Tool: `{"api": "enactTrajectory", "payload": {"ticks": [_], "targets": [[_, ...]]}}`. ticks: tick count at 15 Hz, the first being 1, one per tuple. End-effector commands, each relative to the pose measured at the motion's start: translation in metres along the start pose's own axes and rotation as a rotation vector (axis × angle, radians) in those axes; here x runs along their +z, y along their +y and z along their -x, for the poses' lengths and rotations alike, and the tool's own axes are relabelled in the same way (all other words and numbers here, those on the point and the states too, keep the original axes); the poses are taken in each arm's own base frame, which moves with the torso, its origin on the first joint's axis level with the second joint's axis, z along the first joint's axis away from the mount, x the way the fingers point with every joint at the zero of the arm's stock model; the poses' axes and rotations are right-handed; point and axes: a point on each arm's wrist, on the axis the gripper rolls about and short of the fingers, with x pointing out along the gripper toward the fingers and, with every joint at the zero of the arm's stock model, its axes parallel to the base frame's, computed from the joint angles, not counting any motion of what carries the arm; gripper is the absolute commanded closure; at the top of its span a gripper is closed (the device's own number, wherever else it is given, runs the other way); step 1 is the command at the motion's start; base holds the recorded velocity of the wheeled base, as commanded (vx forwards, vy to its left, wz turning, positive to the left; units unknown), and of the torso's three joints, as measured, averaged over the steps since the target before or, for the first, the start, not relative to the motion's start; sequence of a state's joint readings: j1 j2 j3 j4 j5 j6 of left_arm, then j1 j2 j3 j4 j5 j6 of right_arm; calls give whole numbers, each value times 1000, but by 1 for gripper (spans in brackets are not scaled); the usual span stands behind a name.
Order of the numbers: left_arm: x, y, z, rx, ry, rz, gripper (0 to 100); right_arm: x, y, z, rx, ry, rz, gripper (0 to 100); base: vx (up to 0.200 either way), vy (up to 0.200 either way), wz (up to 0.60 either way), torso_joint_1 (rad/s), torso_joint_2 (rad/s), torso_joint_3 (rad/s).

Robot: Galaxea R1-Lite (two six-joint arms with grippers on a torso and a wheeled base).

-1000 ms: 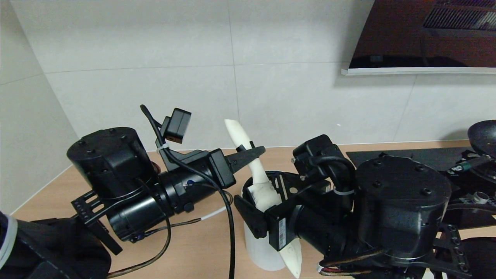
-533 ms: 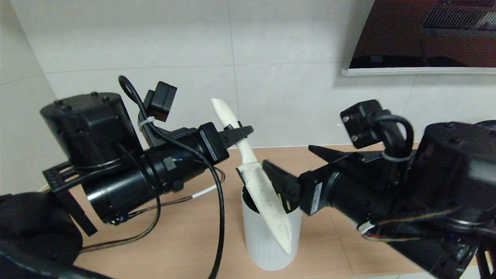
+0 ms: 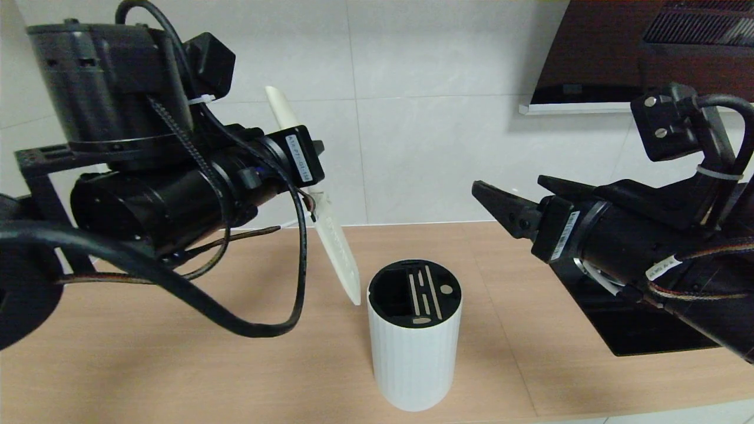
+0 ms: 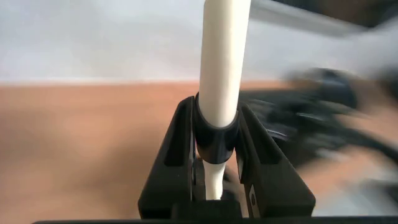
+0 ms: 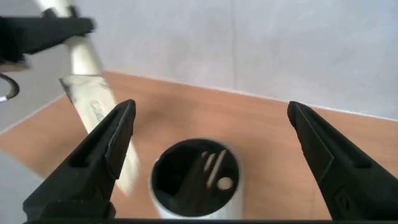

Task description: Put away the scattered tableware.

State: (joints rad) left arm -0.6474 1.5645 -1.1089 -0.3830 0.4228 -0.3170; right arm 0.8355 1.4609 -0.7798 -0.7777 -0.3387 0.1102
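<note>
A white knife (image 3: 337,250) hangs blade-down, and my left gripper (image 3: 309,154) is shut on its handle (image 4: 221,74). The blade tip sits just left of the rim of a white cylindrical knife holder (image 3: 414,353) standing on the wooden counter. The holder has a black slotted top (image 5: 195,173). In the left wrist view the fingers (image 4: 185,146) clamp the handle on both sides. My right gripper (image 3: 509,191) is open and holds nothing, above and to the right of the holder. Its wrist view looks between its fingers (image 5: 111,149) at the holder and the knife (image 5: 93,102).
A black cooktop (image 3: 639,331) lies on the counter (image 3: 177,359) at the right, under a dark range hood (image 3: 648,53). A tiled wall runs along the back. The counter's front edge shows at the lower right.
The left gripper has lifted the knife up and to the left, so the blade now hangs beside the holder. The right gripper has drawn back up and to the right.
</note>
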Motion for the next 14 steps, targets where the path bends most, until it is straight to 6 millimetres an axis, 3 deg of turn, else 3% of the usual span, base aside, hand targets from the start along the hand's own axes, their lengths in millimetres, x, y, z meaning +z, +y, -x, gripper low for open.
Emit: {"api": "enactTrajectory", "payload": {"ticks": [1, 6, 10, 14], "targets": [[-20, -16, -9, 83, 11, -63, 100, 1, -2, 1, -7, -4, -1, 0, 0, 0, 0, 0, 0, 0], [-28, -33, -15, 87, -208, -82, 100, -2, -2, 1, -8, 6, 4, 0, 0, 0, 0, 0, 0, 0], [-42, -49, -13, 99, -222, -135, 100, -3, -2, 0, -9, 10, 6, 0, 0, 0, 0, 0, 0, 0], [-44, -55, -10, 80, -218, -127, 100, -5, -3, -1, -11, 16, 8, 0, 0, 0, 0, 0, 0, 0]]}}
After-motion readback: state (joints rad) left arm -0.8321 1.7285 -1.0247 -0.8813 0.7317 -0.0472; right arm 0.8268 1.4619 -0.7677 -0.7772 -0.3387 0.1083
